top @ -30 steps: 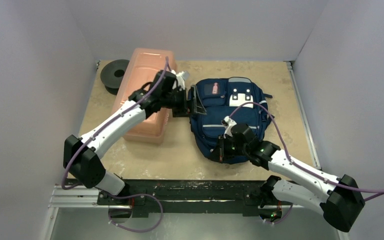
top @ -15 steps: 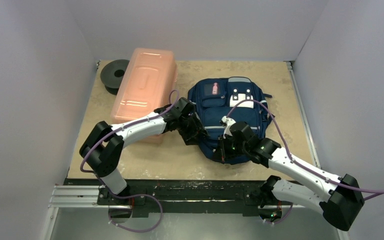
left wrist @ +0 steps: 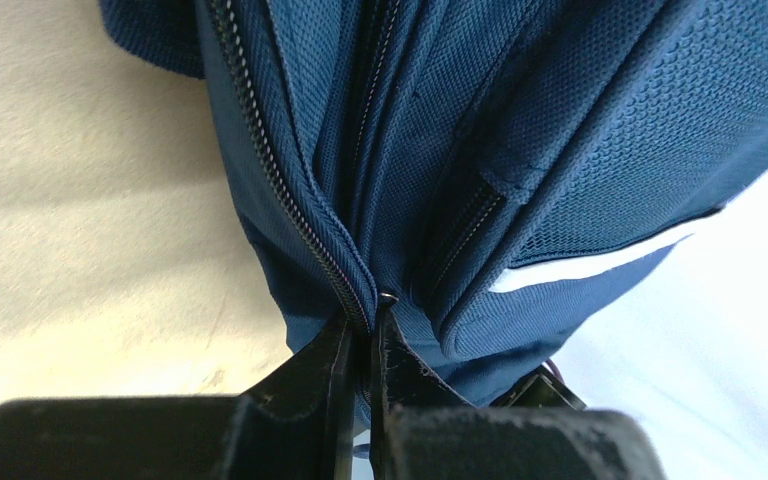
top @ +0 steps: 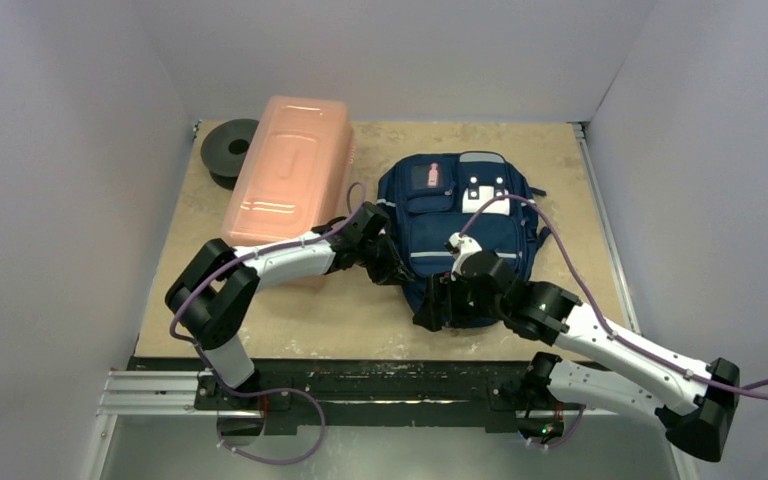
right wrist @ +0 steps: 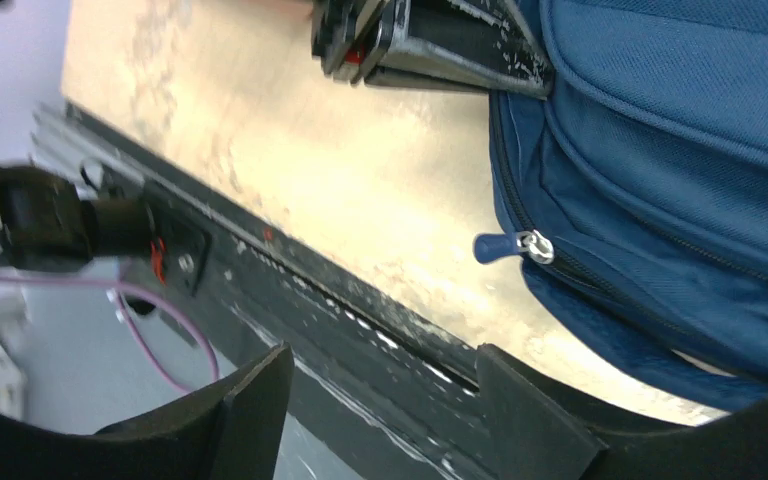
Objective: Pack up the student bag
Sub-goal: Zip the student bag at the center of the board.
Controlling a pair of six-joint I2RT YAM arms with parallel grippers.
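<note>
The student bag (top: 465,215), navy with light grey stripes, lies flat on the table right of centre. My left gripper (top: 393,268) is at its lower left edge. In the left wrist view that gripper (left wrist: 365,335) is shut, pinching the bag's fabric (left wrist: 520,150) right beside a zipper line (left wrist: 290,200). My right gripper (top: 430,312) sits at the bag's near corner. In the right wrist view it (right wrist: 380,380) stands open with nothing between its fingers, a little short of a blue zipper pull (right wrist: 505,246) that hangs free at the bag's edge (right wrist: 680,130).
A long pink translucent box (top: 290,175) lies left of the bag, with a black spool (top: 228,150) behind it at the back left. The table's front edge and dark rail (top: 360,385) run just below my right gripper. Walls close in both sides.
My left arm swung from beside the pink box down to the bag's lower left edge, and its gripper closed on the fabric. My right gripper opened and backed slightly toward the front edge.
</note>
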